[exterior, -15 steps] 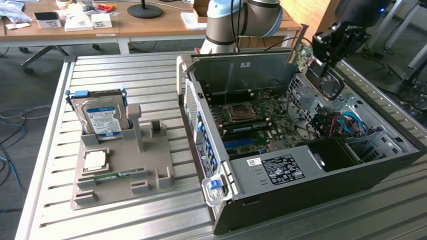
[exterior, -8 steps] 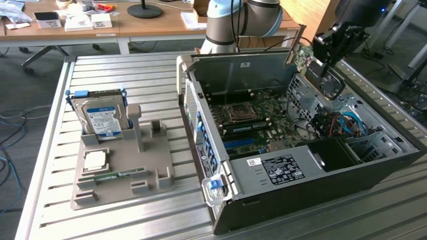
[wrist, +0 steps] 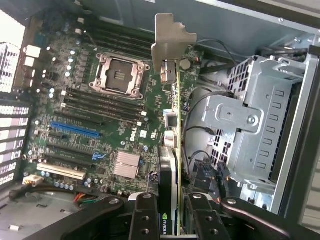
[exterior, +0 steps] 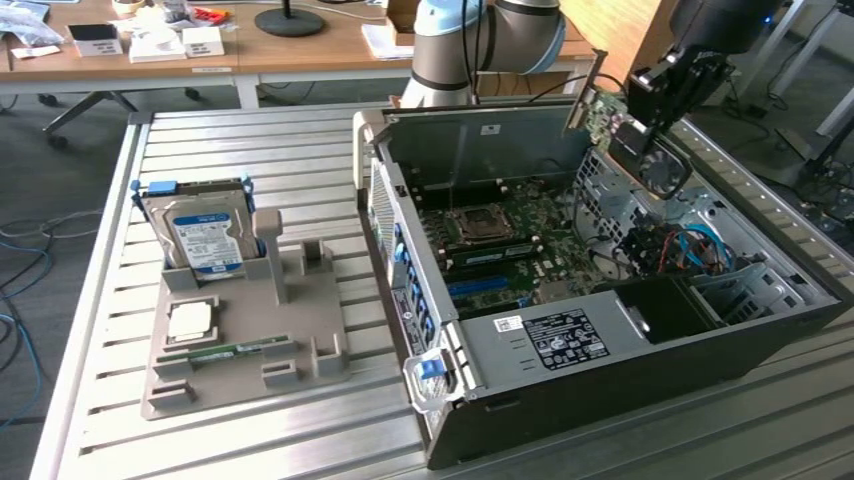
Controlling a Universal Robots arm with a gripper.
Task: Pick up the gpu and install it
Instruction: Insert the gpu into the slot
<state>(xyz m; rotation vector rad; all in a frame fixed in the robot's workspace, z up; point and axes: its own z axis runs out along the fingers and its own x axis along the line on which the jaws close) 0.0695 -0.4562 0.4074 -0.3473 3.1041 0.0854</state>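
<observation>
The gpu [exterior: 645, 152] hangs tilted above the open computer case [exterior: 627, 340], over its far right part, with my gripper [exterior: 663, 100] shut on its upper end. In the wrist view the gpu [wrist: 173, 130] shows edge-on, its silver end bracket [wrist: 170, 40] farthest from the fingers. My gripper [wrist: 172, 207] clamps the card between its black fingers [wrist: 145, 220]. Below lies the green motherboard [wrist: 110, 135] with a blue slot [wrist: 75, 130] and a bare CPU socket [wrist: 120, 75]. The card is apart from the board and in no slot.
A grey fixture [exterior: 300, 370] at the exterior view's left holds a silver hard drive [exterior: 207, 240], a square chip [exterior: 191, 320] and a green memory stick [exterior: 234, 350]. Inside the case, a metal drive cage [wrist: 250, 125] and cables [exterior: 687, 245] stand close beside the card.
</observation>
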